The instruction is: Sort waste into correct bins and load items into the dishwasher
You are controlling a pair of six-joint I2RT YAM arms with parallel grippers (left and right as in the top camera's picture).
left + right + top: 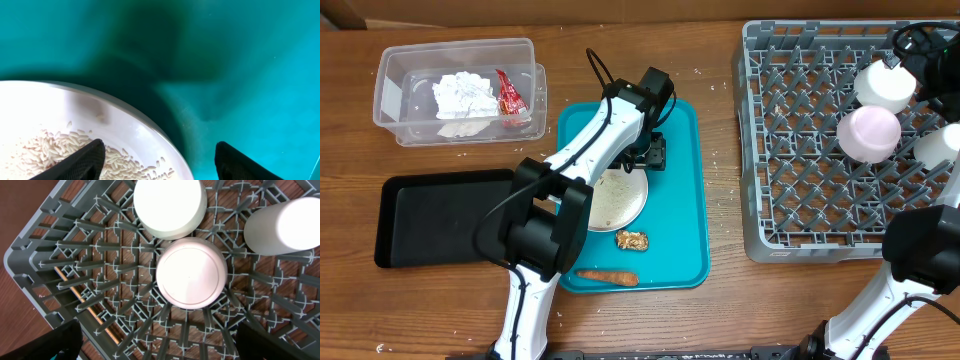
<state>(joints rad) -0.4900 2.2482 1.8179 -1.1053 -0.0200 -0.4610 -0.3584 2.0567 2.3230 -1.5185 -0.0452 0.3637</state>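
A white plate (615, 200) with rice grains lies on the teal tray (680, 200). My left gripper (650, 150) is open at the plate's far rim. In the left wrist view one finger is over the rice on the plate (75, 115) and the other over the tray (250, 75), so the gripper (160, 160) straddles the rim. My right gripper (157, 335) is open and empty above the grey dish rack (800, 200). A pink cup (868, 133) and two white cups (885, 85) stand upside down in the rack. The pink cup (191, 272) is just ahead of the fingers.
A brown food scrap (632, 240) and a carrot piece (608, 277) lie on the tray's near part. A clear bin (395, 100) at the back left holds crumpled paper and a red wrapper. A shallow black tray (430, 220) sits left of the teal tray.
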